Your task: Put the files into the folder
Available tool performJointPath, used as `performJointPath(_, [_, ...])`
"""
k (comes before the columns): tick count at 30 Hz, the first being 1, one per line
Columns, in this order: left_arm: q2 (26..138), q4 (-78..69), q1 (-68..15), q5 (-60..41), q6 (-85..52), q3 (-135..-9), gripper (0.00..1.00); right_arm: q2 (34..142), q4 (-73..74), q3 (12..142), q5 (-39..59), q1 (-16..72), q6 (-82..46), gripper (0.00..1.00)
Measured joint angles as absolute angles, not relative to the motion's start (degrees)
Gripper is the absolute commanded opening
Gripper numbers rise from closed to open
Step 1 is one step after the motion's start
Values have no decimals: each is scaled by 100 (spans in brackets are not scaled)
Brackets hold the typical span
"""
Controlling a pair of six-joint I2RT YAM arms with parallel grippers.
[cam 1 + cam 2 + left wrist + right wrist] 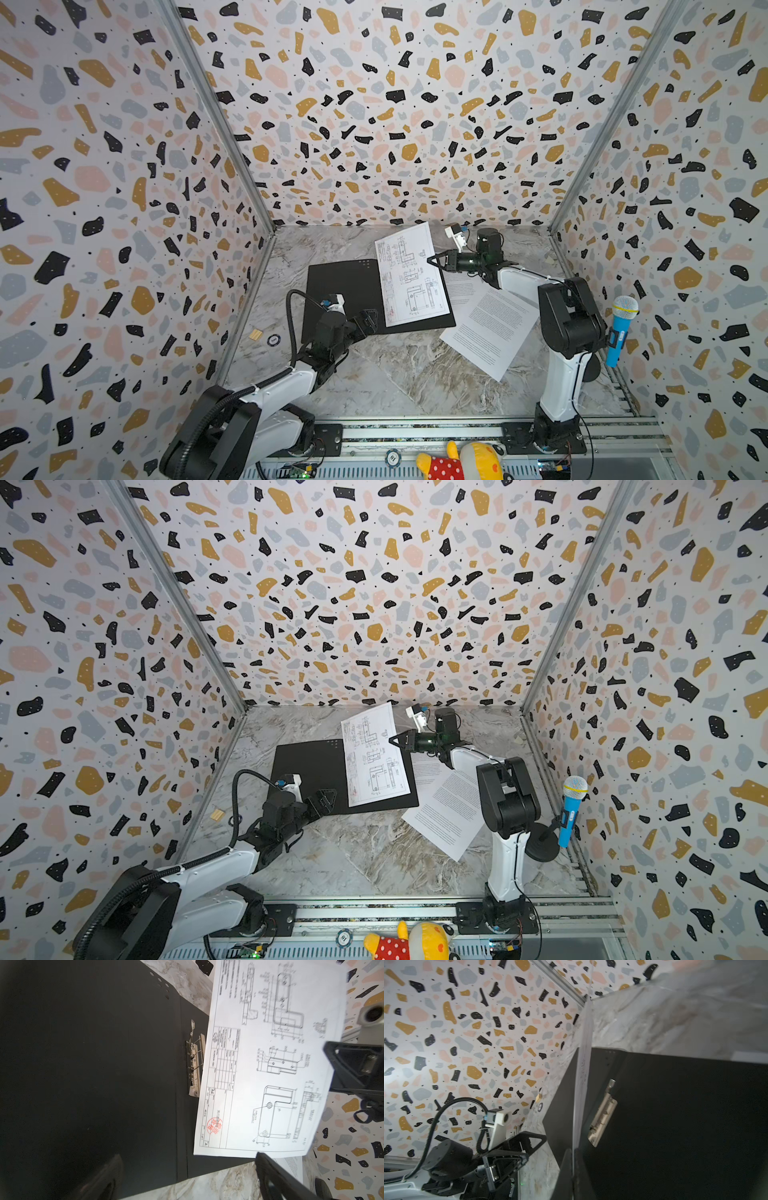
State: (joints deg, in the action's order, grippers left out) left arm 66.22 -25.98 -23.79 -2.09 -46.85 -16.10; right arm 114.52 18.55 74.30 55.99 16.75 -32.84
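White paper, thin and limp: the drawing sheet (409, 274) bends easily, so a pinch at its edge seems the right hold, though it may flutter or slip. The right claw (431, 260) is clamped tight on that sheet's edge, holding it tilted over the open folder (345, 291), on the half right of the metal clip (195, 1064). The 2 text sheets (490, 328) lie overlapped on the counter (395, 374) just beside the folder's right edge; lying flat, they look awkward to pinch. The left claw (368, 319) gapes wide at the folder's near edge, holding nothing.
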Motion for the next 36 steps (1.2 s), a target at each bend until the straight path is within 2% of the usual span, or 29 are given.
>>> performJointPath(14, [6737,-2637,-2379,-261,-4713,-1610,100,11662,1098,7264,5087,1452,-2408,0])
performJointPath(36, [6886,-2840,-2379,-298,-4718,-1555,99,11966,1245,7076,4989,1225,-2613,0])
